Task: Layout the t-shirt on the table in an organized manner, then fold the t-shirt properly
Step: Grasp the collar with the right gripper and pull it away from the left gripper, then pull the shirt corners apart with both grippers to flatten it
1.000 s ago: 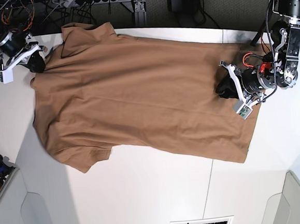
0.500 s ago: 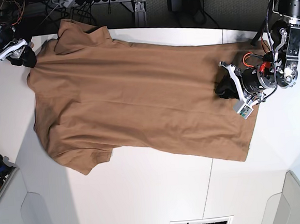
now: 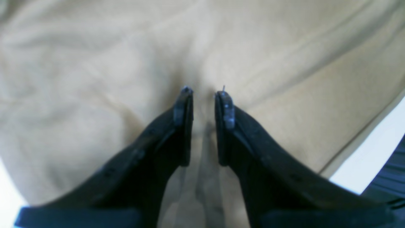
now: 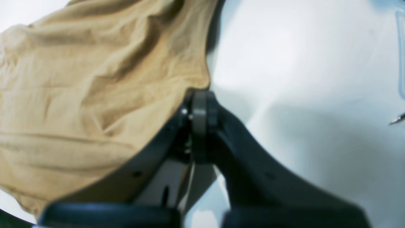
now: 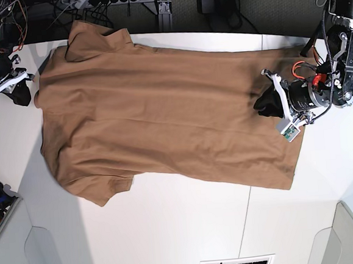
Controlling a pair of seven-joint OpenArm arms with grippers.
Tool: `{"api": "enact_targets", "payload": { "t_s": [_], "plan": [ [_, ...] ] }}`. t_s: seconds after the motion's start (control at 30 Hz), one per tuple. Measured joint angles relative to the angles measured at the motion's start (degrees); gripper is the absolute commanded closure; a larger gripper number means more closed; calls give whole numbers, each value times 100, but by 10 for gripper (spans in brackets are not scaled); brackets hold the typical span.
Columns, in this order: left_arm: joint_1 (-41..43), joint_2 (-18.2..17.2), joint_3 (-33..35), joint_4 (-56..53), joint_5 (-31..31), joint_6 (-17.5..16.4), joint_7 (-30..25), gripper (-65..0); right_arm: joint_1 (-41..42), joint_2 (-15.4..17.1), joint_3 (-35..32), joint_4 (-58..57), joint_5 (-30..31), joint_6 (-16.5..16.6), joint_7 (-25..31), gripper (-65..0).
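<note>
Base view, shirt: the shirt lies spread across the counter, collar end toward the right gripper, hem end under the left gripper; it looks flatter along the far edge than a second ago, and the shoulder has drawn outward.
Base view, right gripper: it has backed off the shoulder corner it was pulling and now sits just beside the cloth, apart from it.
Base view, left gripper: risen a little, above the hem end.
Left wrist view, left gripper: its jaws stand a little apart with nothing held between them, above the shirt; a strip of counter shows past the hem.
Right wrist view, right gripper: the gripper is closed on nothing, with the shirt edge lying beside its tip on the counter.
Meaning: the stretch at the collar end looks unfinished; laying out seems nearly done, though the near sleeve is still rumpled, and folding has not begun.
</note>
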Motion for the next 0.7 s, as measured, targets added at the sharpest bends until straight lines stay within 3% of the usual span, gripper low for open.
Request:
{"api": "enact_targets", "payload": {
  "t_s": [0.17, 0.43, 0.7],
  "plan": [
    [15, -2, 0, 2, 0, 2, 2, -155, 4, 203, -595, -15, -31, 0, 20, 0],
    [17, -2, 0, -59, 103, 2, 2, -155, 33, 557, -2118, -442, -1104, 24, 516, 0],
    [9, 0, -7, -662, -15, -57, -157, -155, 802, 588, -2323, -1620, -1294, 81, 1047, 0]
  ]
}}
